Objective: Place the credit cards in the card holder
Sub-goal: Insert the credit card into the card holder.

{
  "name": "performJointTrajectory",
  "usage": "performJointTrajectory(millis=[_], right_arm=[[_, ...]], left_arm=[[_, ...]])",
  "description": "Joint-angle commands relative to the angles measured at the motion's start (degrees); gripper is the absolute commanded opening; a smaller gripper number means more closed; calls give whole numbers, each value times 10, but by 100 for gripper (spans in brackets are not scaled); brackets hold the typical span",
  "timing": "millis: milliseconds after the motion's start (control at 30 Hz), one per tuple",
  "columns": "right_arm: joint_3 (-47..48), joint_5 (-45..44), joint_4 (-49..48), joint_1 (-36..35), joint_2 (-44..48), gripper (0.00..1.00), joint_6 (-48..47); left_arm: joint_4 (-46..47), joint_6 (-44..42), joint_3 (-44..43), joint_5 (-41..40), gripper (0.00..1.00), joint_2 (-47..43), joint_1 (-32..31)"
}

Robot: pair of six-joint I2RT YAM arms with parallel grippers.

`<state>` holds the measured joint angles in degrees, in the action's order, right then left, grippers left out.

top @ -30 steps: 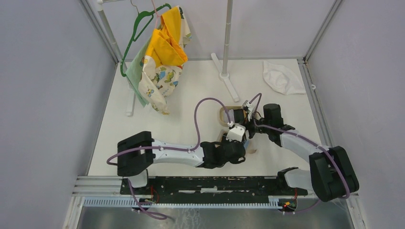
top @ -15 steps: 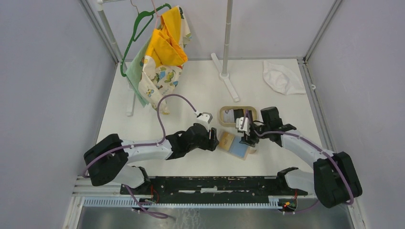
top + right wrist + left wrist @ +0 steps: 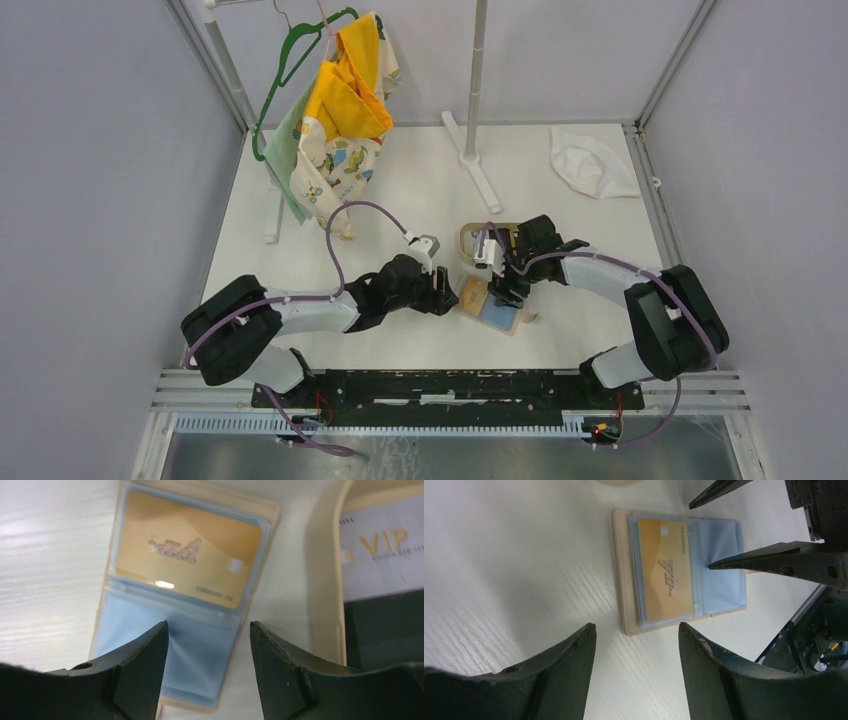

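Gold credit card [image 3: 665, 575] sits sleeved in the open card holder [image 3: 495, 308]. My right gripper [image 3: 209, 627] has moved in over it; left gripper [image 3: 636, 627] hovers beside; both released, empty. White card [image 3: 385, 555] in tray [image 3: 325, 580] reads "VIP".

Holder [image 3: 497, 314] is boxed in on two sides. Left gripper [image 3: 452, 297] sits close at its left edge, jaws apart. Right gripper [image 3: 505, 290] hangs over its far half, jaws apart, one fingertip [image 3: 724, 564] on the blue pocket. Tray [image 3: 468, 240] lies just beyond holder, partly under right arm [image 3: 600, 272]. Table [image 3: 400, 190] is bare on holder's near and right sides. Rack foot [image 3: 478, 160] and cloth [image 3: 592, 163] are well beyond.
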<state>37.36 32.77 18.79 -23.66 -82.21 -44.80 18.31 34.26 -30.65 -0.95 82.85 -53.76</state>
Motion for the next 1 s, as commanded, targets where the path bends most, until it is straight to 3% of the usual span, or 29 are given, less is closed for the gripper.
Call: performJointTrajectory(millis=[0, 233, 400, 567, 767, 900, 967], right_arm=[[46, 52, 53, -32, -48, 65, -4], [131, 55, 127, -117, -127, 57, -58], [224, 31, 220, -171, -179, 54, -131], [223, 4, 206, -172, -80, 57, -143], [203, 40, 183, -99, 60, 73, -139], [175, 66, 72, 1, 100, 85, -10], [162, 62, 11, 42, 108, 98, 71]], left_arm=[[43, 2, 9, 24, 67, -16, 1], [29, 7, 41, 15, 66, -75, 1], [-26, 2, 61, -28, 65, -167, 0], [-49, -2, 100, -49, 66, -310, 0], [16, 7, 172, -26, 78, -458, 0], [45, 25, 195, -14, 95, -514, 0], [51, 32, 201, -14, 99, -528, 0]])
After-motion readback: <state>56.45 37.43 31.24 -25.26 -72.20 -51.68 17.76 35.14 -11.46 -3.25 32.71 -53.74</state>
